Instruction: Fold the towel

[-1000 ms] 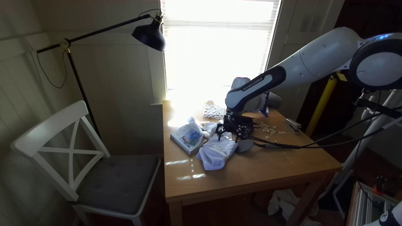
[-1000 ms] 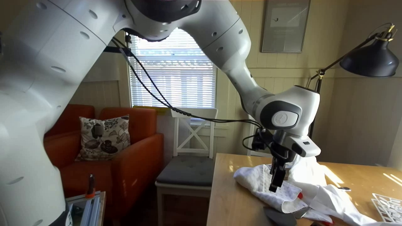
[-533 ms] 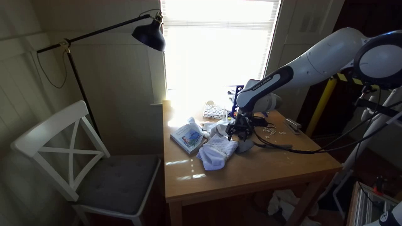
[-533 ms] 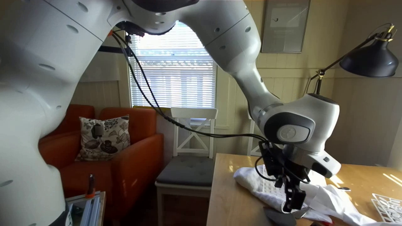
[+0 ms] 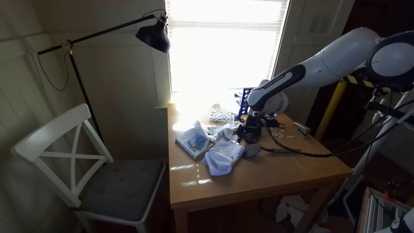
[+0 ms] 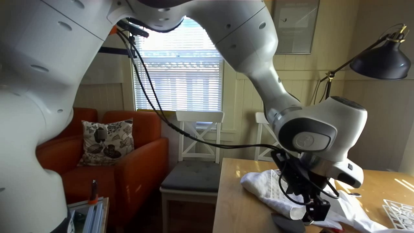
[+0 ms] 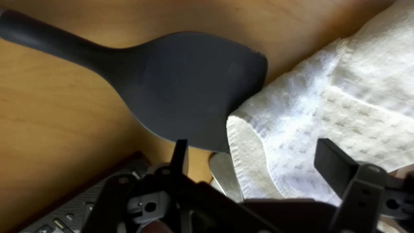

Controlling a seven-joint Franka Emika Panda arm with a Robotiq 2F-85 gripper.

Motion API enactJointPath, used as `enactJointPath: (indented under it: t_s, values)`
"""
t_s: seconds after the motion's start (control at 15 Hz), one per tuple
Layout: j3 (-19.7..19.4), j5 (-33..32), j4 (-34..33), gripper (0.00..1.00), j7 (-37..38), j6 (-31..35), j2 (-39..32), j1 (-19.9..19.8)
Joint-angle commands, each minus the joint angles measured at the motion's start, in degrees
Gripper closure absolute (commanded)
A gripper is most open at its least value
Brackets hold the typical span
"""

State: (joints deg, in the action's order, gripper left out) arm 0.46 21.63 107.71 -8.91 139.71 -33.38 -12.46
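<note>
Wooden surface [image 5: 278, 178] before the window [image 5: 226, 58] carries the towel [image 5: 223, 157], which appears loosely folded, between the book [image 5: 194, 143] and the dark spatula [image 7: 190, 87]; the pincer [image 7: 255, 158] stands widely spread, holding nothing, with one finger [image 7: 334, 166] over the towel in the wrist view. If I close it here, the dark spatula or the partly hidden metal strip [image 7: 225, 171] could be caught with the towel's edge, because both lie right beside it. Gripping only the upper layer could, I judge, drag the existing fold apart.
</note>
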Motion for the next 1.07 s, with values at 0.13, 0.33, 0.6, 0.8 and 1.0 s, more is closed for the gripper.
enactJointPath:
  t_s: [0.13, 0.33, 0.6, 0.8, 1.0]
  values:
    - [4.20, -1.03, -3.15, 0.00, -17.88, 0.29, -3.40, -4.49]
    - [7.29, -0.09, -5.53, 0.00, -27.63, -1.07, -5.44, -7.33]
    - [6.00, -0.59, -4.50, 0.00, -24.53, -1.61, -4.72, -6.03]
    - [7.34, 1.91, -5.93, 0.00, -24.98, 0.18, -6.44, -6.65]
    - [9.10, 2.79, -6.57, 0.00, -27.38, 2.09, -7.79, -7.55]
